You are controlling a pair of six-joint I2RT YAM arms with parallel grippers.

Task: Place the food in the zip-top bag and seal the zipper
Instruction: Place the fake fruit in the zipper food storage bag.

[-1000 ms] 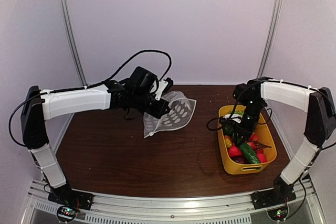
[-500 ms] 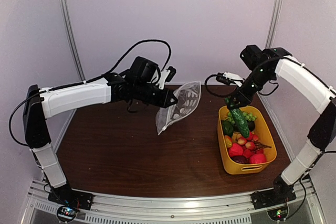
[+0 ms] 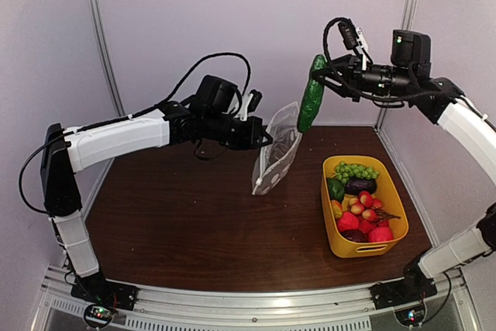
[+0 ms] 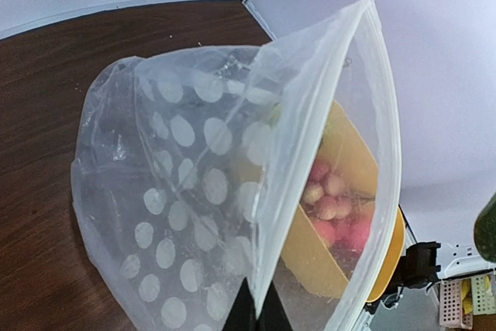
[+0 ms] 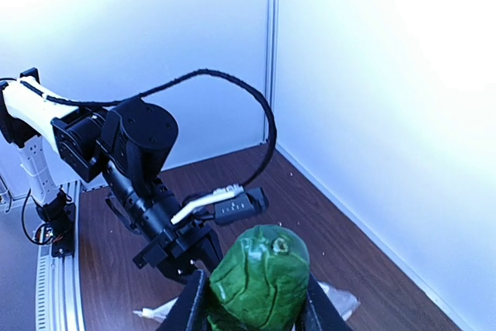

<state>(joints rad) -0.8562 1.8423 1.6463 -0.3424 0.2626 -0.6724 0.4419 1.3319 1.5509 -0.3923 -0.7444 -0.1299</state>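
As the bag [image 3: 277,153] is being pinched by the left gripper [image 3: 262,139], the cucumber [image 3: 312,102] is being gripped, maybe above it, by the right gripper [image 3: 322,75].

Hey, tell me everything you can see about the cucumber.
The cucumber is a long, dark green toy with wrinkled, plastic-looking skin. It hangs nearly upright, gripped near its top by the right end effector, close beside the top edge of the zip-top bag, not inside it. Nothing else appears to touch it.

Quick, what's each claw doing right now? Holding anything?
Left gripper: shut, pinching the zip-top bag.
Right gripper: closed on the cucumber.
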